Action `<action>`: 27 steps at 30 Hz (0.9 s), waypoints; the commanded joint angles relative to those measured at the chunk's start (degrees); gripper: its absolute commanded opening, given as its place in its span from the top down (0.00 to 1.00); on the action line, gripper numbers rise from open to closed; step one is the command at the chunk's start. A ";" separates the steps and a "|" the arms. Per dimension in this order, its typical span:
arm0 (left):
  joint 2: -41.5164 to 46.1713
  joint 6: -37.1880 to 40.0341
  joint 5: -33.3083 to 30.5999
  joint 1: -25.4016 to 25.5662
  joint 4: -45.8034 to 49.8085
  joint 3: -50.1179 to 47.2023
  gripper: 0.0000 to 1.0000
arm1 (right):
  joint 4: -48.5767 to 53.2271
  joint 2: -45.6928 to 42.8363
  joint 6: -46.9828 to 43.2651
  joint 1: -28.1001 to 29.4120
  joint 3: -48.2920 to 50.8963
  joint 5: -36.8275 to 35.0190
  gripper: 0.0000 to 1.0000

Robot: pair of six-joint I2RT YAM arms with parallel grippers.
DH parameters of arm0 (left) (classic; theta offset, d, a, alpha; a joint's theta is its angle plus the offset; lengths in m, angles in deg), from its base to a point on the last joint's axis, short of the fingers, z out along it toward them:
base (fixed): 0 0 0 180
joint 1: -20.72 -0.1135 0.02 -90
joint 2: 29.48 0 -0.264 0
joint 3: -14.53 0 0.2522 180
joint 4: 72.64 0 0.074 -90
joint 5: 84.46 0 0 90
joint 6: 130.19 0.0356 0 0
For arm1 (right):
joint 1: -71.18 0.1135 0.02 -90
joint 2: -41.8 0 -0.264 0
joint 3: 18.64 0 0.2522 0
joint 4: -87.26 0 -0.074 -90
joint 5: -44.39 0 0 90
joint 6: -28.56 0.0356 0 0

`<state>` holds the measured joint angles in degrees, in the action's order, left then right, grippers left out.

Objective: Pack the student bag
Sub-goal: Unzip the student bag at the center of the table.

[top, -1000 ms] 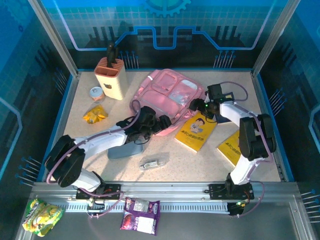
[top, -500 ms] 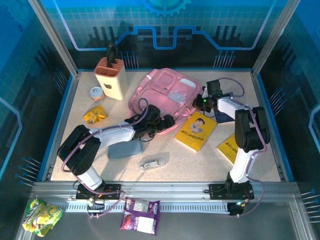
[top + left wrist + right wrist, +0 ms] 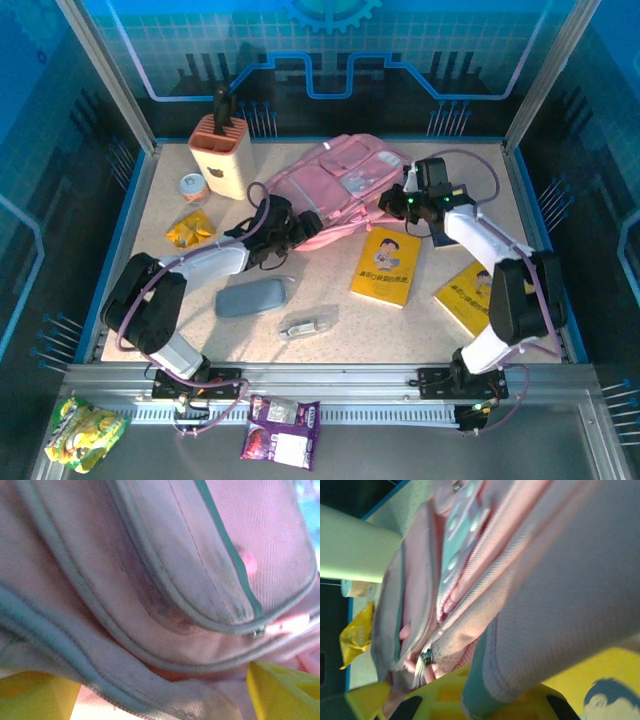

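**The student bag (image 3: 335,185), pinched**

Pink, with zip pockets and a pale panel, it lies far-centre on the worktop (image 3: 330,350). The right gripper (image 3: 392,206) clamps its fabric; the left gripper (image 3: 306,228) holds its fingers (image 3: 280,690) wide at its near edge.

One student bag (image 3: 330,180), two yellow books (image 3: 386,265)

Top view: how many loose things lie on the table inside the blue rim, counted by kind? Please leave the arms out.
bag: 1
books: 3
pencil case: 1
beige holder: 1
jar: 1
yellow packet: 1
small clear item: 1
Total: 9
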<state>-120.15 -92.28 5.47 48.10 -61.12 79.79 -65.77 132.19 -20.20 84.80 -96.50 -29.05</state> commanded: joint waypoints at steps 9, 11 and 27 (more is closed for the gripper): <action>1.42 13.87 -1.75 -5.77 7.49 8.95 0.17 | -4.25 -10.80 17.53 9.48 8.31 -11.65 1.00; 4.31 16.21 -0.60 -5.58 9.72 9.70 0.16 | -3.64 -11.39 18.87 10.54 8.14 -13.53 1.00; 16.06 21.14 -3.08 17.56 8.61 0.90 0.32 | -3.25 -11.73 24.03 12.52 7.94 -15.31 1.00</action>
<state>-102.73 -73.51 3.43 63.09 -47.98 83.47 -66.20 122.74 2.88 96.06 -87.84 -45.60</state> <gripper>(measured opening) 0.686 0.069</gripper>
